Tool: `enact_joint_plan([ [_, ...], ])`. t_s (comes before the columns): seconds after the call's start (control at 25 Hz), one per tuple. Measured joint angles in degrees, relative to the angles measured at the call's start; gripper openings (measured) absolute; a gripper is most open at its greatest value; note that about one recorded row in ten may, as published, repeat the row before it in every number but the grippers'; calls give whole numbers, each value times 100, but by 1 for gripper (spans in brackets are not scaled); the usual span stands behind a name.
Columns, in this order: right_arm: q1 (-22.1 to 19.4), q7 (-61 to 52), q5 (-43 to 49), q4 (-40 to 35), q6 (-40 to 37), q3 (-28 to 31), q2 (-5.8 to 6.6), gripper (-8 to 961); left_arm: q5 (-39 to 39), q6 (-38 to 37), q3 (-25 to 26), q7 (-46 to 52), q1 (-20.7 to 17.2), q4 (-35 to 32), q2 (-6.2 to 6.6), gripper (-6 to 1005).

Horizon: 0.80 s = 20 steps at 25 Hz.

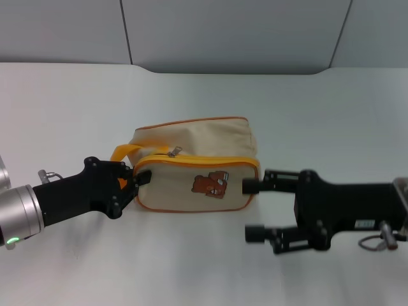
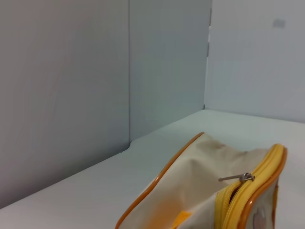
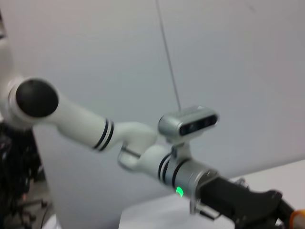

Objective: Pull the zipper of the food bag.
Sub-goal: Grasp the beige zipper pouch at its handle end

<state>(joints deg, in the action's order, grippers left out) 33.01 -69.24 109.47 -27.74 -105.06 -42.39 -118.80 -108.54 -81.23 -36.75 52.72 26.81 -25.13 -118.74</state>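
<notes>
Left's black gripper (image 1: 137, 182) pinches the handle end of the boxy cream fabric food bag (image 1: 194, 167) mid-table; the right gripper (image 1: 250, 209) gapes empty beside its other end. Soft cloth looks light and would slide unless braced. Best hold: the tiny silver zipper tab (image 1: 174, 152) on top, likely slippery.

Your left gripper (image 1: 135, 182): matte black housing, silver wrist cuff, green indicator light. Right gripper (image 1: 254, 210): black, blocky, two square-tipped fingers, small white label. Left arm (image 3: 83, 121): white links, black joint rings, silver wrist camera.
</notes>
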Motion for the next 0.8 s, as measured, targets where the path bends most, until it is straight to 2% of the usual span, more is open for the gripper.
enact_joint_plan([
  [0.08,30,-498,-237,-25,-27,1,32,799,4,-78,0,-30,0,0,0,182],
  [0.2,149,-1762,-628,-98,-79,4,147,795,14,-244,11,-105,0,0,0,96],
  [0.32,432,-3249,-811,-86,-63,15,307,792,19,-379,28,-160,14,0,0,88],
  [0.44,741,-4790,-792,30,293,-2,433,788,21,-481,38,-252,45,0,0,81],
  [0.56,1030,-5677,-678,267,634,-82,548,785,30,-568,43,-364,60,11,-9,78],
  [0.68,1272,-6206,-476,474,874,-141,592,781,68,-635,48,-465,79,46,-17,75],
  [0.8,1459,-6623,-243,498,1163,-309,576,778,116,-699,47,-534,86,53,-17,73],
])
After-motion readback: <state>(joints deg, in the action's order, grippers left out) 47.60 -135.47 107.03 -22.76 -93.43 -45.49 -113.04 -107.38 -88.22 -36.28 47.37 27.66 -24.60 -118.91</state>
